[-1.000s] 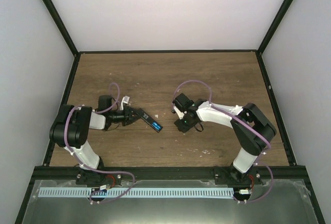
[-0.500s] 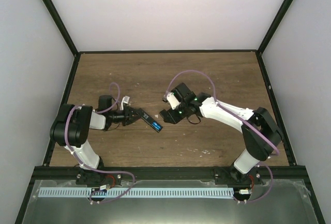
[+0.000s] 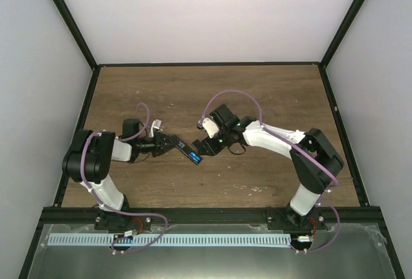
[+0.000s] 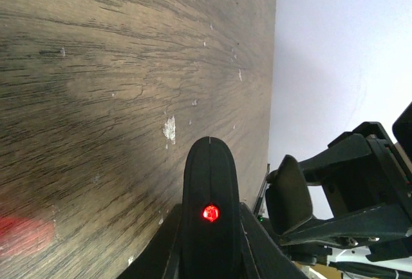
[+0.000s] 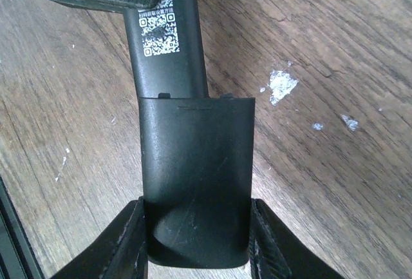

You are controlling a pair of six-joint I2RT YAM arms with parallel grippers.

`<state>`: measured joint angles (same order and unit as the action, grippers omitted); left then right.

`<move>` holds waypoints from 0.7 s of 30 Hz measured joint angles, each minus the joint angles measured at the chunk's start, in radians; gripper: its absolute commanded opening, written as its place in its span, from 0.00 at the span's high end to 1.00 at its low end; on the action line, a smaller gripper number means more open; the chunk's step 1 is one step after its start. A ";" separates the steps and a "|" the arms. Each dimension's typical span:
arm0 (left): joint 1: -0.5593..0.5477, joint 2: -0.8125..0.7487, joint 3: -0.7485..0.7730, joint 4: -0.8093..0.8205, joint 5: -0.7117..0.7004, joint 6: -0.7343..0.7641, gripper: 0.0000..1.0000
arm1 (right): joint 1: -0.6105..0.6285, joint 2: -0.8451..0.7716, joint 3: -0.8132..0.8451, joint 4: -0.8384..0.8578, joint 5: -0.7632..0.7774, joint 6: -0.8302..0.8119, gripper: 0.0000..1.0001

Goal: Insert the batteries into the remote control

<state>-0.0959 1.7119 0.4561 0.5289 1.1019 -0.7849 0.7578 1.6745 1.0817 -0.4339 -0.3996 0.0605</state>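
We see the left gripper [image 3: 166, 144] closed on the remote control [image 3: 183, 149], holding it by one end just above the wooden tabletop [image 3: 212, 92], left of the middle. The remote's free end points toward the right arm. From the left wrist, the remote faces us end-on, clamped between the two jaws, with a small red light [image 4: 210, 213] glowing on its tip.

On that free end the overhead view shows a bright blue streak: the batteries [image 3: 195, 157], lying along the remote's length. We cannot tell from here whether they sit fully in the recess.

The right gripper [image 3: 205, 145] is right beside that same end, close enough that the two grippers nearly meet over the remote. Its jaws are closed partway on a flat black cover [image 5: 196, 176], pinching it by its two long edges. From the right wrist, the cover lies lengthwise in line with the remote control [image 5: 168, 40], its far edge overlapping the remote's body just below a white QR label [image 5: 158, 24]. The batteries are hidden under the cover in this view, and we cannot tell whether the cover touches the remote or is latched. One of the left gripper's jaws crosses the top corner of that picture.
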 measured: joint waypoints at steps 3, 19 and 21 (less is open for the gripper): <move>0.000 0.000 0.000 0.000 -0.002 0.002 1.00 | 0.003 0.021 0.000 0.010 -0.005 -0.008 0.76; 0.000 0.037 -0.012 0.032 -0.025 -0.018 1.00 | 0.026 0.077 0.000 0.025 -0.027 -0.027 0.76; 0.000 0.038 -0.015 0.041 -0.026 -0.023 1.00 | 0.030 0.083 0.000 0.025 -0.027 -0.027 0.76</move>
<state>-0.0959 1.7496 0.4412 0.5697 1.0763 -0.8074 0.7876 1.7576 1.0817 -0.4091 -0.4263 0.0330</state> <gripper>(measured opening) 0.154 0.308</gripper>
